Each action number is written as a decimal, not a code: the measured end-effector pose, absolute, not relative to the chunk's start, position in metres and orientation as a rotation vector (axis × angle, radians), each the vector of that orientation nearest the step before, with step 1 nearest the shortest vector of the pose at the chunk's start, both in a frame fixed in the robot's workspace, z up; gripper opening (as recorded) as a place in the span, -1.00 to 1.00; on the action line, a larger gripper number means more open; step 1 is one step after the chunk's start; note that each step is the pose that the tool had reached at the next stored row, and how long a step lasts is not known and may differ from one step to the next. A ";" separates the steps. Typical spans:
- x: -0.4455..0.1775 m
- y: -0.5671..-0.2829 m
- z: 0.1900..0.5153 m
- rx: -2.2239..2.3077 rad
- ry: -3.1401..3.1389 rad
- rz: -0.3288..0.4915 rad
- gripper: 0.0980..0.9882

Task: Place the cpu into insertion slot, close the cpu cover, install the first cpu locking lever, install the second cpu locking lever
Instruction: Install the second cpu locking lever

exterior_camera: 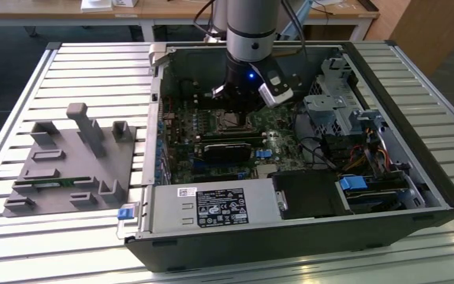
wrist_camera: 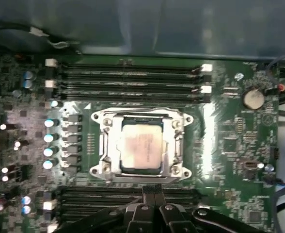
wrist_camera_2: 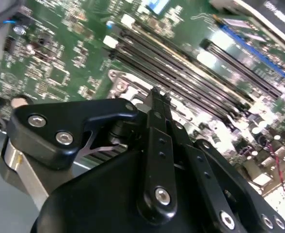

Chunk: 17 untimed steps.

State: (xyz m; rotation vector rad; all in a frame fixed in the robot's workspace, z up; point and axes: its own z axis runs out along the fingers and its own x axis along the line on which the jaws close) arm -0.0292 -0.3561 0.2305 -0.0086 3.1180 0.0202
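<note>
Lighting is even and fairly bright. Glare streaks mark the green circuit board (wrist_camera: 239,141) beside the gripper (wrist_camera: 153,190) — whose dark, close body appears sharp in the second wrist view.

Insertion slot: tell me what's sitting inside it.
In the first wrist view the cpu lies flat inside the insertion slot, its dull silver face up. The socket contacts under the chip are covered and can't be seen.

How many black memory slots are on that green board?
4 memory slots clearly, side by side between the cpu and the case wall. More lie on the cpu's other side, partly hidden by the gripper.
</note>
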 end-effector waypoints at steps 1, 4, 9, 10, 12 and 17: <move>-0.031 -0.357 0.230 -0.009 3.118 0.020 -0.98; -0.032 -0.359 0.230 -0.009 3.118 0.020 -0.98; -0.037 -0.360 0.230 -0.009 3.118 0.020 -0.98; -0.040 -0.360 0.230 -0.009 3.118 0.020 -0.98; -0.045 -0.361 0.230 -0.009 3.118 0.021 -0.98; -0.053 -0.362 0.227 -0.009 3.118 0.022 -0.98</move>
